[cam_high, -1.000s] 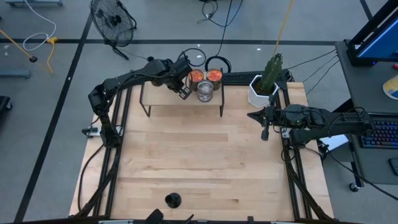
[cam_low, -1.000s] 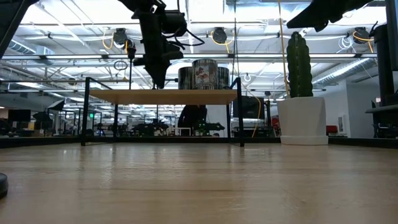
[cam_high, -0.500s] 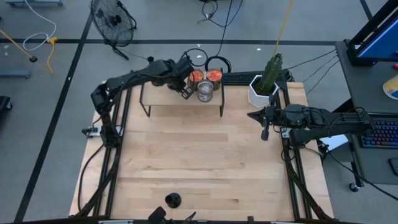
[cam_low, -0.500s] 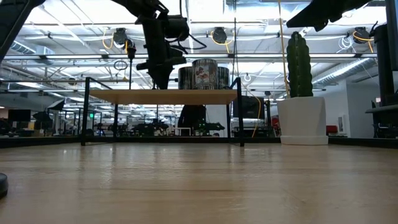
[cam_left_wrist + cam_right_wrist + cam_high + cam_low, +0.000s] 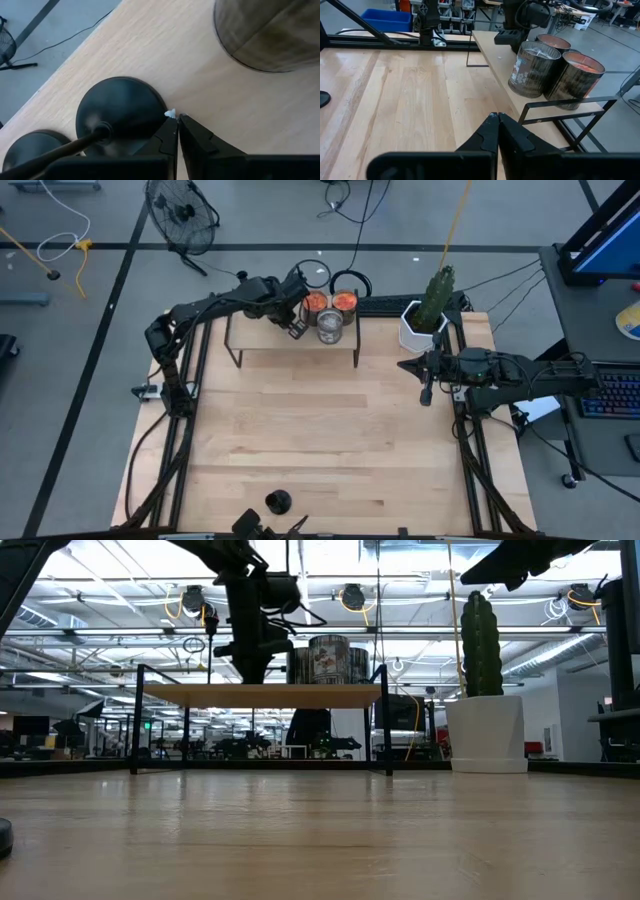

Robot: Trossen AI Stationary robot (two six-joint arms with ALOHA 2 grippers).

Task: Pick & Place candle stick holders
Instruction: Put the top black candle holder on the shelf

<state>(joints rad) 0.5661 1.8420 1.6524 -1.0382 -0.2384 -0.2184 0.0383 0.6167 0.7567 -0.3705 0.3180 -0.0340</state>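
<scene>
Two matte-black candle stick holders stand on their round bases on the wooden shelf, one (image 5: 120,112) right in front of my left gripper and one (image 5: 30,147) beyond it. The nearer one's thin stem (image 5: 65,149) rises toward the camera. My left gripper (image 5: 177,120) is shut, low over the shelf (image 5: 297,328), with its tips at the rim of the nearer base. A third holder (image 5: 278,501) stands on the table near its near edge. My right gripper (image 5: 425,392) is shut and empty, above the table's right side. My left gripper's shut fingertips (image 5: 171,131) stand at the rim of the nearer holder's base (image 5: 156,111), coming slantwise from above. I cannot tell whether they touch it.
The black-legged wooden shelf (image 5: 260,348) stands at the table's far edge and carries three tin cans (image 5: 330,325) just right of my left gripper. A cactus in a white pot (image 5: 425,315) stands at the far right. Bare tabletop (image 5: 320,430) lies between the shelf and the third holder.
My left gripper has moved down slightly over the shelf and has stayed shut.
</scene>
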